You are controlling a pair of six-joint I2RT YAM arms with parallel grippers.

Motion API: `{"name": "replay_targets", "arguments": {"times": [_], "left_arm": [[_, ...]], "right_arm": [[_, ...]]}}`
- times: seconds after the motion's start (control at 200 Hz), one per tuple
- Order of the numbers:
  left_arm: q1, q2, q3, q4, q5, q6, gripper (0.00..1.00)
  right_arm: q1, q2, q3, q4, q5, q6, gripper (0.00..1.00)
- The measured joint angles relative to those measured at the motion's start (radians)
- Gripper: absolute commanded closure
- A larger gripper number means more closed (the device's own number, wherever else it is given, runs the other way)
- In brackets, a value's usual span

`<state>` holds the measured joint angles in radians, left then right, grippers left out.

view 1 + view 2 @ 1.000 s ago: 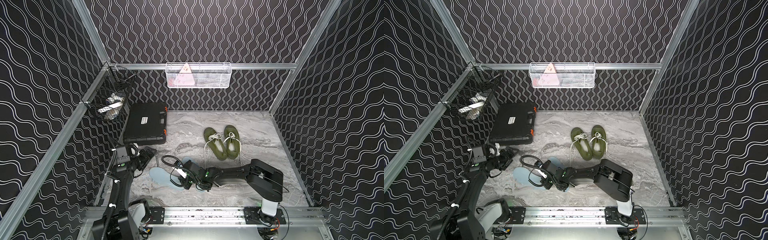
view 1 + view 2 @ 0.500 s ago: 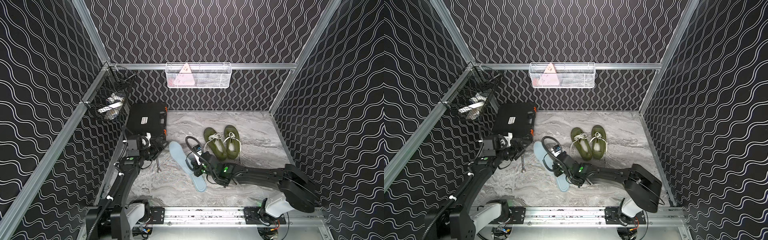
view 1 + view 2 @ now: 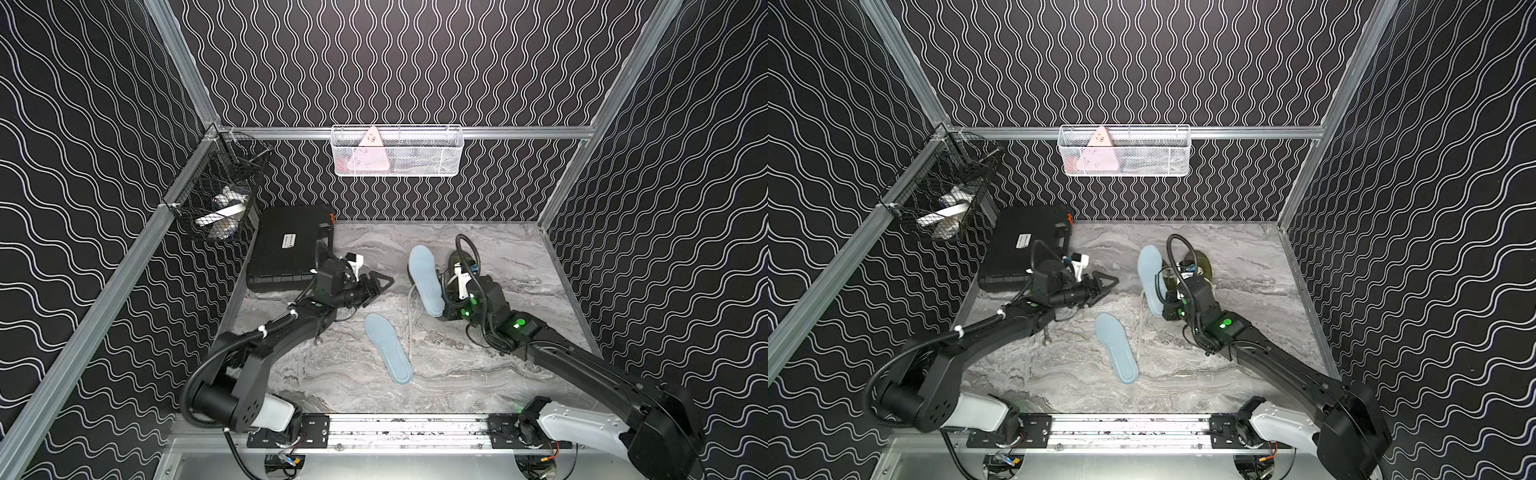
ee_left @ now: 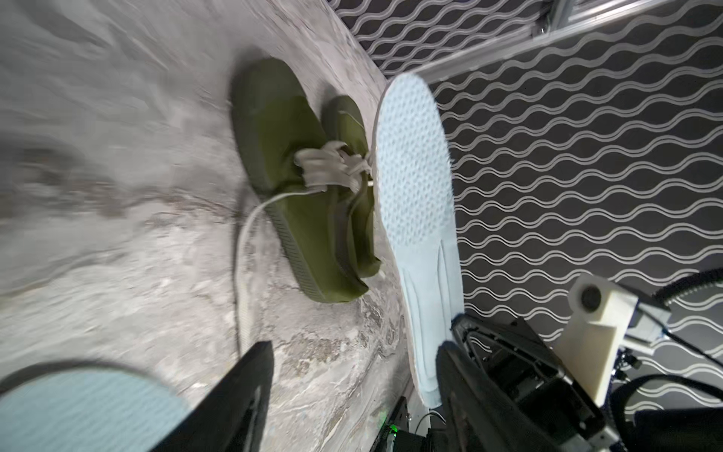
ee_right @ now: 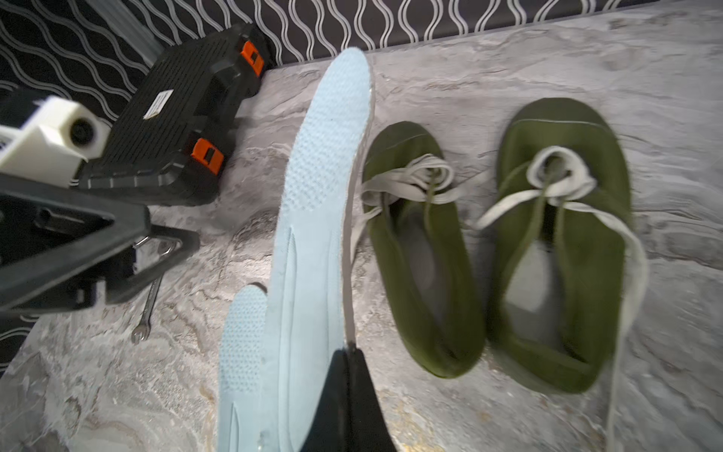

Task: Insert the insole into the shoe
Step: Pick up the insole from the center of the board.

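Two pale blue insoles are seen. The raised insole (image 3: 424,278) is pinched at its heel end by the right gripper (image 5: 348,352), whose jaws are closed tight on it. It is held off the table (image 3: 478,374), toe pointing far, just left of the left shoe (image 5: 422,250) of the green pair. The right shoe (image 5: 567,250) is set beside that one. The second insole (image 3: 388,347) is laid flat nearer, at centre. The left gripper (image 3: 384,282) is held well open and empty, between the raised insole and the black case (image 3: 286,245).
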<state>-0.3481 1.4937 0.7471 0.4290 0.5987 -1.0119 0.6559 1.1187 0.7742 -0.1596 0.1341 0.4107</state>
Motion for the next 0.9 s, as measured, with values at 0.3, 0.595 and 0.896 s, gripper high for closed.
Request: {"name": "replay_targets", "arguments": {"times": [0.3,0.595,0.896], "left_arm": [[-0.091,0.232,0.077,0.32,0.0,-0.114,0.38],[-0.121,0.365,0.127,0.462,-0.008,-0.177,0.54],[-0.136,0.377,0.161,0.462,-0.043,-0.193,1.0]], "right_arm": [[-0.11,-0.035,-0.003,-0.051,-0.158,0.001,1.0],[-0.134,-0.029,-0.016,-0.047,-0.288,0.008,1.0],[-0.146,0.004,-0.016,-0.053,-0.319,-0.042,0.3]]}}
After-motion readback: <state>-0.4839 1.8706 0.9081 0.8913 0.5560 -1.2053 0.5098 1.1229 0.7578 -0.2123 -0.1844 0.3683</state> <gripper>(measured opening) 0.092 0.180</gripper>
